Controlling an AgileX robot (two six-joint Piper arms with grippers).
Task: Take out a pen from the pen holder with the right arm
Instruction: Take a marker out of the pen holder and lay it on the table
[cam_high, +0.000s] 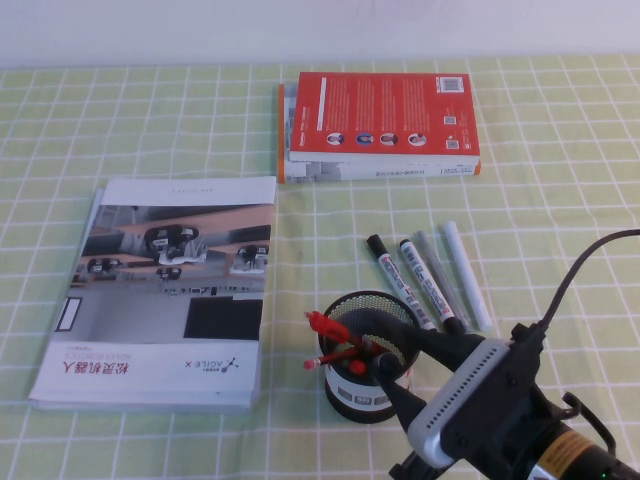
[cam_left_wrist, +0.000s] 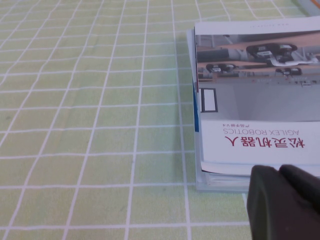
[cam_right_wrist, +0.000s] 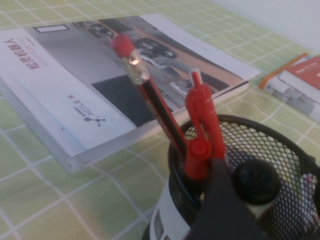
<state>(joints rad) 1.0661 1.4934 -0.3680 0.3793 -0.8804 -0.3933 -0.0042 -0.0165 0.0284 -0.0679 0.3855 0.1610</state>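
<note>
A black mesh pen holder (cam_high: 352, 398) stands near the table's front, right of centre. From it a red pen (cam_high: 328, 327) and a red-and-black pencil (cam_high: 340, 355) with a red eraser lean out to the left. In the right wrist view, the red pen (cam_right_wrist: 201, 127) and pencil (cam_right_wrist: 145, 90) rise over the holder's rim (cam_right_wrist: 240, 122), and a round black pen cap (cam_right_wrist: 256, 180) sits inside. My right gripper (cam_high: 412, 358) hangs over the holder, open, its fingers either side of that black cap. My left gripper (cam_left_wrist: 285, 200) is shut beside a brochure's corner.
A large AgileX brochure stack (cam_high: 165, 290) lies left of the holder. Two black-capped markers (cam_high: 415, 283) and two pale pens (cam_high: 455, 270) lie on the cloth just behind the holder. A red book stack (cam_high: 380, 120) sits at the back centre.
</note>
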